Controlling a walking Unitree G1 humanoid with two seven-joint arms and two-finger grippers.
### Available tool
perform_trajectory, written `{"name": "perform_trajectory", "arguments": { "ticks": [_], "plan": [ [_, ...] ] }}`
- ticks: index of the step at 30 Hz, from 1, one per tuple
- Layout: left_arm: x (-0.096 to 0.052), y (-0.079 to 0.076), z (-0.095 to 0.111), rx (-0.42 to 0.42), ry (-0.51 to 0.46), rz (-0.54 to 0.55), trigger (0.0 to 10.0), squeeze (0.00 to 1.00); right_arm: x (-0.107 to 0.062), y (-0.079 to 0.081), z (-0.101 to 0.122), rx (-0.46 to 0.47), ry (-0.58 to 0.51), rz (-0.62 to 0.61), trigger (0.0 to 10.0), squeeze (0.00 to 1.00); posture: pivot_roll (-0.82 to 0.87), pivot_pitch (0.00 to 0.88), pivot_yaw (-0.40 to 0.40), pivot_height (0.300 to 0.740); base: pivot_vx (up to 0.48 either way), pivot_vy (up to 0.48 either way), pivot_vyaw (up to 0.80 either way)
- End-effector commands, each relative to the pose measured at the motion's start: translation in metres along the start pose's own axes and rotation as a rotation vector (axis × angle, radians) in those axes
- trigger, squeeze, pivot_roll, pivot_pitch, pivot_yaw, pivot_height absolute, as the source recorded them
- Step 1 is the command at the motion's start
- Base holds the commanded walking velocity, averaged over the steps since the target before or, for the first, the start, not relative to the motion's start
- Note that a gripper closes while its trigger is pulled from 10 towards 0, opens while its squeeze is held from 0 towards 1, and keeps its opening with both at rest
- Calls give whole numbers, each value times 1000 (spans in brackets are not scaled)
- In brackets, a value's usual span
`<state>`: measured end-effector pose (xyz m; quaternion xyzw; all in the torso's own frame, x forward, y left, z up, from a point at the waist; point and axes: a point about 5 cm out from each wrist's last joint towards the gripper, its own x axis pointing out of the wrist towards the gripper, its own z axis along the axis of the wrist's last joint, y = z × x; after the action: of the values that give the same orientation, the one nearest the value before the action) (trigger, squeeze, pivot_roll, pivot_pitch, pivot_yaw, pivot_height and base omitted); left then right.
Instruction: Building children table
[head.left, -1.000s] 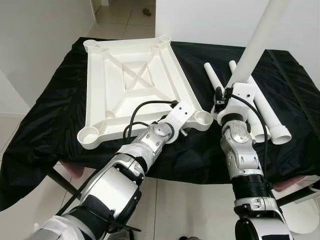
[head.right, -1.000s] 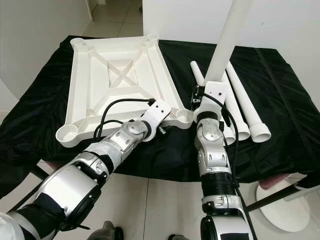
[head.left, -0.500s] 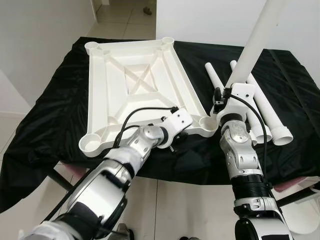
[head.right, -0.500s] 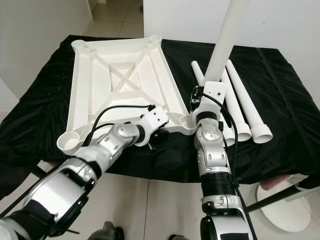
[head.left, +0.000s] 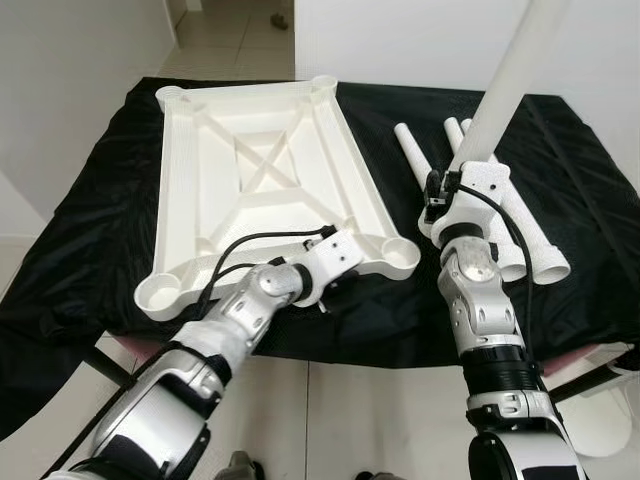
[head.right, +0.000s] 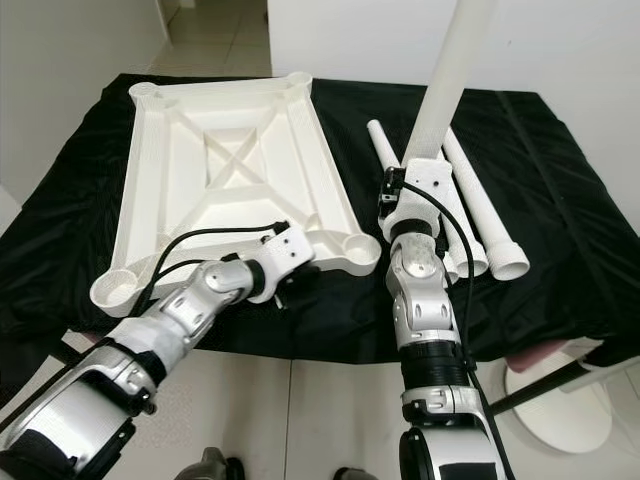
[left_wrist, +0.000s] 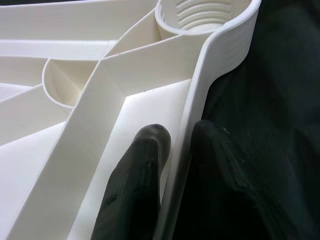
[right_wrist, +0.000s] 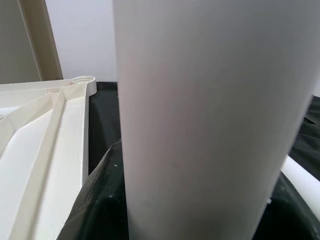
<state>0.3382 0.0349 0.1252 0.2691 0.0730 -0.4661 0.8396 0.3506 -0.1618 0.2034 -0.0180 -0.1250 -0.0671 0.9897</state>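
Pinching the near rim of the upturned white tabletop (head.left: 265, 170), the left gripper (left_wrist: 175, 165) clamps it; the right gripper (right_wrist: 170, 220) grasps an upright table leg (head.left: 505, 90).

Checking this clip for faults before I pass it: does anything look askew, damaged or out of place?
Nothing looks damaged or spilled. The tabletop lies upside down on the black cloth, skewed to its edge. The left gripper pinches its rim; the right gripper holds one leg upright, beside the corner socket, not in it.
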Motion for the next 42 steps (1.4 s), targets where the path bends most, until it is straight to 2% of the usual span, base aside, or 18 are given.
{"name": "perform_trajectory", "arguments": {
  "ticks": [1, 5, 6, 7, 8, 13, 14, 16, 20, 21, 22, 23, 28, 32, 34, 36, 39, 42],
  "plan": [
    [-10, -24, -34, -49, 134, -327, 0, 0, 1, 4, 1, 10, -5, 13, 10000, 0, 102, 74, 5, 740, 0, 0, 0],
    [-14, -23, -39, -50, 150, -314, 0, 0, 1, 5, 1, 10, -5, 18, 10000, 0, 107, 69, 2, 740, 0, 0, 0],
    [-18, -21, -44, -50, 167, -303, 588, 0, 2, 7, 2, 13, -5, 26, 10000, 0, 107, 66, -2, 740, 0, 0, 0],
    [-20, -20, -47, -40, 184, -292, 6235, 0, 2, 8, 2, 13, -6, 32, 10000, 0, 107, 62, -2, 740, 0, 0, 0],
    [-22, -19, -50, -39, 193, -279, 10000, 0, 3, 9, 2, 14, -7, 37, 10000, 0, 109, 58, -3, 740, 0, 0, 0],
    [-24, -18, -48, -56, 173, -267, 10000, 0, 2, 11, 1, 15, -4, 49, 10000, 0, 110, 56, -4, 740, 0, 0, 0],
    [-25, -17, -45, -93, 143, -259, 10000, 1000, 2, 12, 0, 14, -2, 61, 10000, 0, 111, 51, -11, 740, 0, 0, 0],
    [-25, -15, -38, -143, 98, -243, 10000, 1000, 1, 15, -1, 11, 3, 83, 10000, 0, 115, 51, -21, 740, 0, 0, 0],
    [-26, -11, -30, -138, 69, -222, 10000, 1000, 1, 17, -2, 9, 6, 98, 10000, 0, 120, 52, -25, 740, 0, 0, 0],
    [-26, -8, -27, -138, 60, -208, 10000, 290, 2, 17, -2, 9, 6, 102, 10000, 0, 120, 52, -25, 740, 0, 0, 0],
    [-26, -8, -27, -138, 60, -208, 10000, 290, 2, 17, -2, 9, 6, 102, 10000, 0, 120, 52, -25, 740, 0, 0, 0],
    [-26, -5, -23, -150, 47, -187, 10000, 0, 2, 18, -2, 10, 7, 106, 10000, 0, 122, 51, -25, 740, 0, 0, 0],
    [-34, 17, 6, -208, -100, -73, 10000, 0, -1, 26, -5, 18, 12, 157, 10000, 0, 126, 48, -26, 740, 0, 0, 0],
    [-36, 21, 12, -226, -128, -43, 10000, 0, -2, 27, -6, 18, 14, 165, 10000, 0, 131, 42, -26, 740, 0, 0, 0],
    [-43, 32, 28, -277, -224, 59, 10000, 0, -4, 31, -9, 19, 17, 183, 10000, 0, 132, 33, -25, 740, 0, 0, 0],
    [-44, 33, 30, -283, -235, 68, 10000, 0, -4, 31, -9, 19, 17, 185, 10000, 0, 132, 33, -25, 740, 0, 0, 0],
    [-48, 40, 37, -298, -293, 234, 10000, 0, -6, 34, -12, 18, 20, 203, 10000, 0, 141, 8, -26, 740, 0, 0, 0],
    [-49, 40, 38, -307, -303, 264, 10000, 0, -6, 35, -13, 17, 25, 202, 10000, 0, 141, 8, -26, 740, 0, 0, 0]
  ]
}}
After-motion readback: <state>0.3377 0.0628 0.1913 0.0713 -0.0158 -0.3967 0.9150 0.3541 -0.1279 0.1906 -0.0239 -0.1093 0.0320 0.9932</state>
